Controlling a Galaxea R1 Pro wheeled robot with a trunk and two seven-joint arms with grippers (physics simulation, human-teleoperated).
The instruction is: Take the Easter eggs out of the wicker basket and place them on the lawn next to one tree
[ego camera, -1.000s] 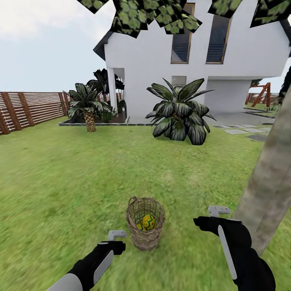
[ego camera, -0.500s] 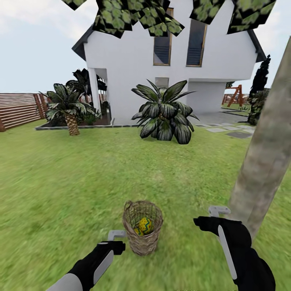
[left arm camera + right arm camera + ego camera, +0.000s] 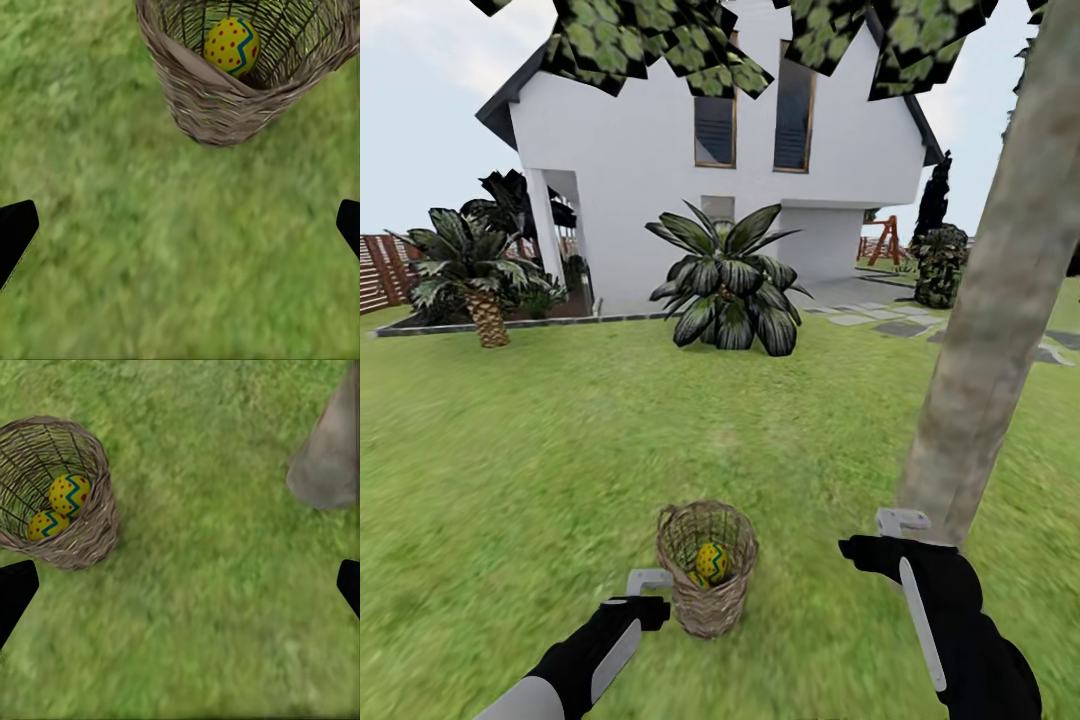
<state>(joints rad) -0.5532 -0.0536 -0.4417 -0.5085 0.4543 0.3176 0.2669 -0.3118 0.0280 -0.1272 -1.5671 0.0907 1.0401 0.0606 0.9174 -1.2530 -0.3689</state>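
Observation:
The wicker basket (image 3: 710,605) stands on the lawn (image 3: 560,450) just ahead of me, between my two arms. Inside it lie two yellow Easter eggs (image 3: 70,493) (image 3: 46,523) with zigzag bands; a third cannot be made out. In the left wrist view one egg (image 3: 232,45) lies behind the basket wall (image 3: 217,105). My left gripper (image 3: 648,578) hovers open just left of the basket, holding nothing. My right gripper (image 3: 900,520) is open and empty, between the basket and the tree trunk (image 3: 990,300), whose base (image 3: 330,465) shows in the right wrist view.
A white house (image 3: 660,180) stands at the back with a big dark-leaved bush (image 3: 725,285) before it. A short palm (image 3: 475,270) grows at the left, and grey stepping stones (image 3: 880,322) lie at the right. Grass spreads wide on the left.
The whole picture has slid left, so the camera has turned right; the tree trunk now shows more fully. Both arms keep their place in the view.

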